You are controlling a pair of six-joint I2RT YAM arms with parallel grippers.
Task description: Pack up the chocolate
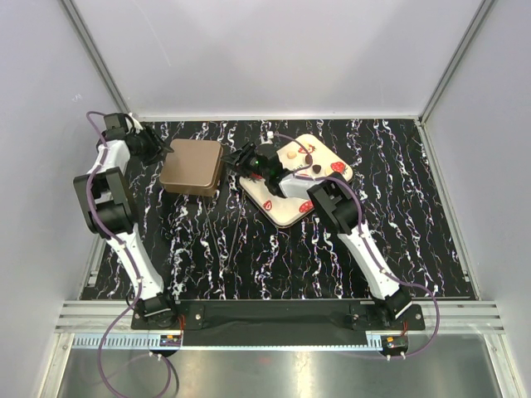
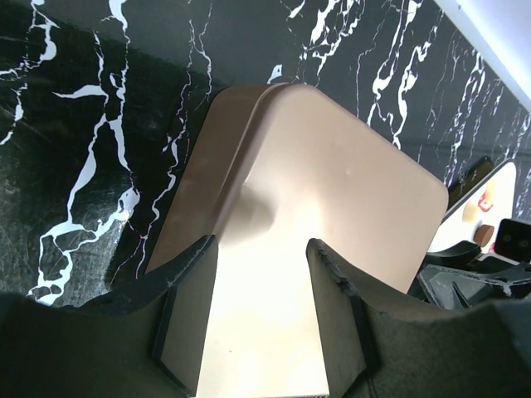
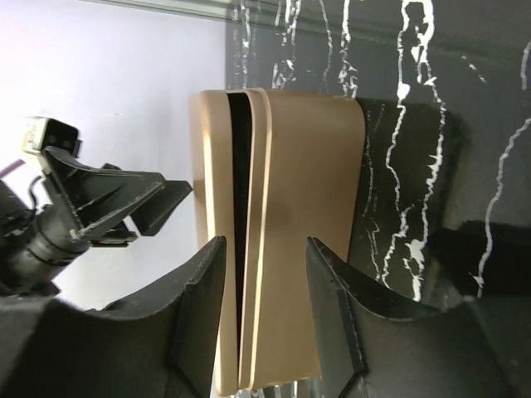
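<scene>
You are looking at a lab test cell: plain white panels (image 1: 274, 50) in aluminium framing (image 1: 99, 58) wall in the black marbled table (image 1: 249, 257), with a slotted metal rail (image 1: 465, 319) along its near edge.

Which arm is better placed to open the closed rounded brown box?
Probably the right: the right gripper is open with the dark lid seam of the rounded brown box between its fingers. The left gripper faces only smooth surface.

Left arm (image 1: 112, 207) bends up the far left side with the left end effector (image 1: 164, 150) aimed right, fingers spread apart, while right arm (image 1: 357, 236) stretches far and leftward with the right end effector (image 1: 239, 157) aimed left, fingers likewise parted
</scene>
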